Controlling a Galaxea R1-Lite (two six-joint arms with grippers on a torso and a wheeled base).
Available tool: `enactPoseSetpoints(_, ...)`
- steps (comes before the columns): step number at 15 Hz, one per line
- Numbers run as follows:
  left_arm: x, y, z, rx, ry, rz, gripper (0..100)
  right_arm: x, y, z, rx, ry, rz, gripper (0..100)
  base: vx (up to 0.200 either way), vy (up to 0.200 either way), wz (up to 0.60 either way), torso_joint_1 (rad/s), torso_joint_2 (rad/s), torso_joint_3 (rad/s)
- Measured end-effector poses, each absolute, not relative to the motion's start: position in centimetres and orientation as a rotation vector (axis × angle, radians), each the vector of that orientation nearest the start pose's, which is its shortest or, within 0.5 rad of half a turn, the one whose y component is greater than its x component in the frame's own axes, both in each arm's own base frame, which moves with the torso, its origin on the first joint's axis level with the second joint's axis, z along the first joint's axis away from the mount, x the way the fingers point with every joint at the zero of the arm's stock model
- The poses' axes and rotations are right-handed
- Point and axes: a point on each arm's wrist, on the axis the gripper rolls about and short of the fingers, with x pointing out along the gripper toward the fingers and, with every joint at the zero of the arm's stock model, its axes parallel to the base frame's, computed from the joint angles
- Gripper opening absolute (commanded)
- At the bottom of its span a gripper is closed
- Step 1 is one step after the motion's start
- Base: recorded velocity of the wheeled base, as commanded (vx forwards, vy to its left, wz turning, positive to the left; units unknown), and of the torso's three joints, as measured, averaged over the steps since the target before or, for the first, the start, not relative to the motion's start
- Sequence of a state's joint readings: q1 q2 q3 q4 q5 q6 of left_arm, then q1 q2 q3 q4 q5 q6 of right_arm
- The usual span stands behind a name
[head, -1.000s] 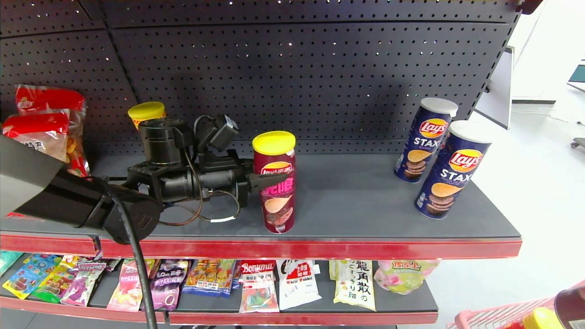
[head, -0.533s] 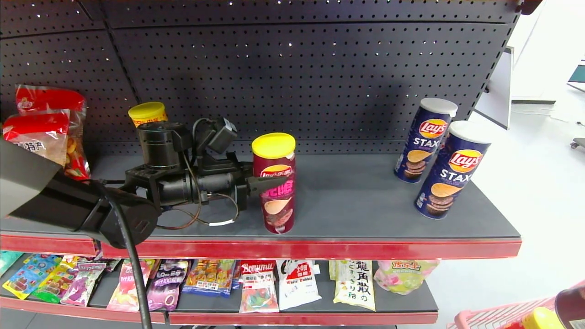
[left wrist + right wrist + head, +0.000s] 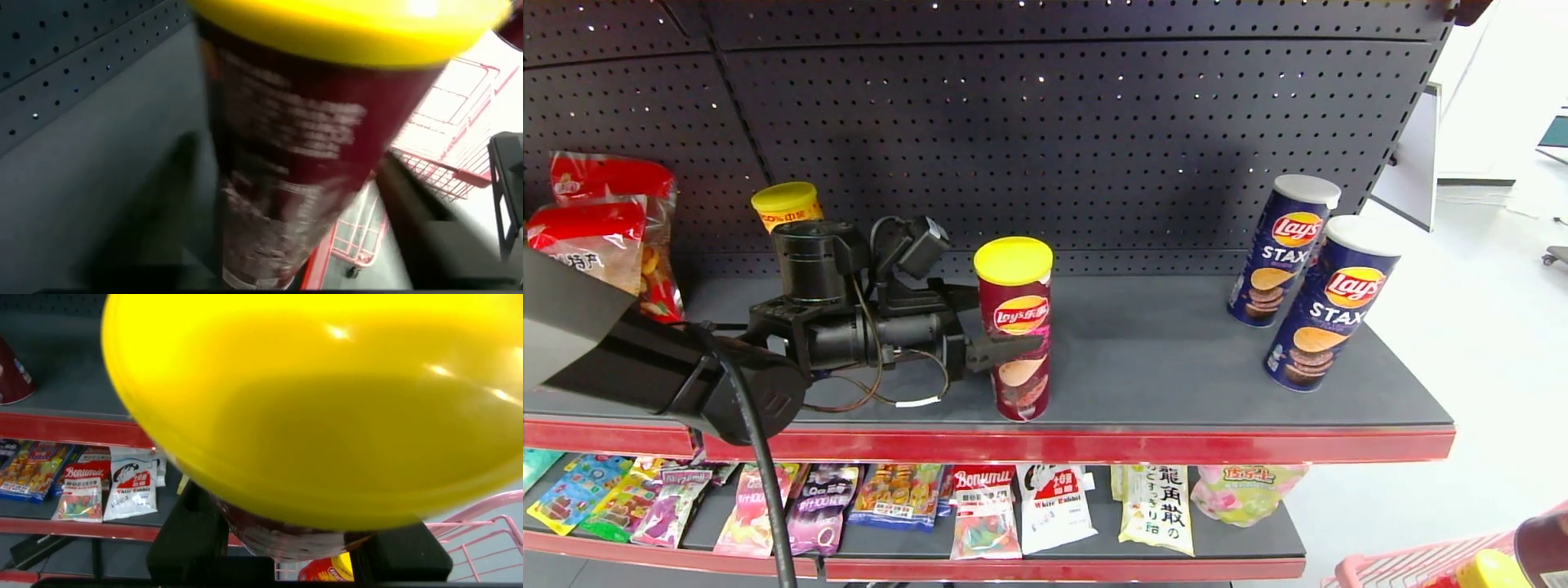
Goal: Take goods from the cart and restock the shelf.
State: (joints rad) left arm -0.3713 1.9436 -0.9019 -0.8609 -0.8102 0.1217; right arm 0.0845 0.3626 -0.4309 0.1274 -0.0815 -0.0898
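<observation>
On the top shelf (image 3: 1176,359), near its front edge, the red chip can (image 3: 1015,327) is standing up between the left fingers (image 3: 1005,349), which are sitting loose, not squeezing it. Over the pink cart (image 3: 1413,563), the right fingers (image 3: 192,539) are squeezing another yellow-lidded can (image 3: 327,416).

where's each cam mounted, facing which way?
Head: robot's head, forward-down at the shelf; left arm, left gripper at the maroon can.
Left wrist: on that arm, close on that can, pink cart beyond; own fingers flank it.
Right wrist: on its arm, facing the yellow-lidded can in the right gripper; snack packets beyond.
Shared: head and left wrist both show the maroon can.
</observation>
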Motion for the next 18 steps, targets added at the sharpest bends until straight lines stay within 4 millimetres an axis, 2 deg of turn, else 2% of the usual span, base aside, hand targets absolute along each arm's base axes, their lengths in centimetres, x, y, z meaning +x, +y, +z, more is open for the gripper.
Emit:
enactPoseSetpoints(5,30.7,-13.3,14.6,0.054,0.155,-1.177,100,-0.9,-0.3,18.8,-0.094,0.058,0.006,0,0.000,0.000,0.00,0.000,0.00,0.000)
enactPoseSetpoints(9,28.6,-10.1,14.3,0.045,0.190,-1.104,100,-0.9,-0.3,18.8,-0.095,0.059,0.009,0,0.000,0.000,0.00,0.000,0.00,0.000)
enactPoseSetpoints(13,25.7,-7.6,14.6,0.043,0.205,-1.009,100,-0.6,-0.2,18.5,-0.097,0.077,0.029,0,0.000,0.000,0.00,0.000,0.00,0.000)
enactPoseSetpoints(18,21.5,-5.8,15.3,0.123,0.218,-0.494,100,0.6,-0.2,18.3,-0.117,0.153,-0.003,0,0.000,0.000,0.00,0.000,0.00,0.000)
